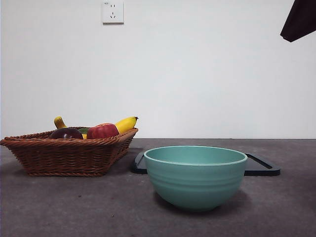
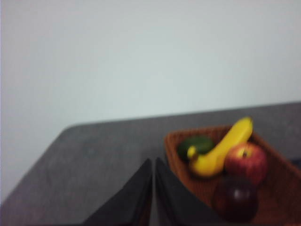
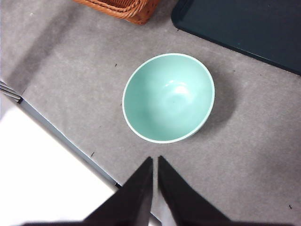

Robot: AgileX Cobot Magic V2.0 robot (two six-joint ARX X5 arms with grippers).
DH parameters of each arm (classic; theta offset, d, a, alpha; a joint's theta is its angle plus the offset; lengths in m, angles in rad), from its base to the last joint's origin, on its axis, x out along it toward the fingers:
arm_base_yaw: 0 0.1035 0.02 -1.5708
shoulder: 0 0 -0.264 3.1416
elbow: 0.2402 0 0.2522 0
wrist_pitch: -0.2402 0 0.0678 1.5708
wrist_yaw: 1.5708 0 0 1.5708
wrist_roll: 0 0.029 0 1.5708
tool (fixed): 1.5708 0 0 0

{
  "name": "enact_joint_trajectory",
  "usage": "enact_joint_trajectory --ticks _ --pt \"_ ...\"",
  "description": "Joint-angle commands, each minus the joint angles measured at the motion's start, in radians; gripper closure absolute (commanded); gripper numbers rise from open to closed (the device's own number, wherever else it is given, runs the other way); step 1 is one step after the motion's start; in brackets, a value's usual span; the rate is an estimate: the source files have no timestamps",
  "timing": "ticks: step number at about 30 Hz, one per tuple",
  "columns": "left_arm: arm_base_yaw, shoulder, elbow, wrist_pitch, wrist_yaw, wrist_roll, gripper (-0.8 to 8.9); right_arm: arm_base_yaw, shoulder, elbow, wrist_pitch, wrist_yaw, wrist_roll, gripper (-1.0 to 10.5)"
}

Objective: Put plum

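The dark maroon plum (image 1: 66, 133) lies in the wicker basket (image 1: 69, 153) at the left, beside a red apple (image 1: 102, 131). The left wrist view shows the plum (image 2: 235, 197) at the basket's near end, just beyond my left gripper (image 2: 154, 162), whose jaws are shut with nothing between them. My right gripper (image 3: 155, 160) is shut and empty, hanging high above the table's front edge, short of the empty teal bowl (image 3: 168, 97). In the front view only a black arm tip (image 1: 300, 19) shows at the top right corner.
The basket (image 2: 277, 188) also holds a banana (image 2: 221, 150) and a green fruit (image 2: 195, 145). The teal bowl (image 1: 195, 175) stands at the centre front. A black tray (image 1: 261, 165) lies flat behind it. A wall socket (image 1: 112, 12) is on the white wall.
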Motion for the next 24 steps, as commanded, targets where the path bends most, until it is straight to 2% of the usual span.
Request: enact_joint_trajectory --ticks 1,11,20,24 --pt "0.002 -0.031 -0.047 0.015 -0.007 -0.011 8.05 0.008 0.007 0.014 0.01 0.0 -0.011 9.4" --pt "0.002 -0.09 -0.158 0.008 -0.009 -0.034 8.05 0.008 0.007 0.014 0.01 0.0 -0.011 9.4" --pt "0.002 -0.09 -0.158 -0.159 -0.01 -0.032 8.05 0.008 0.007 0.014 0.01 0.0 -0.011 9.4" --pt "0.002 -0.09 -0.158 -0.17 -0.01 -0.032 8.05 0.008 0.007 0.015 0.01 0.0 -0.011 9.4"
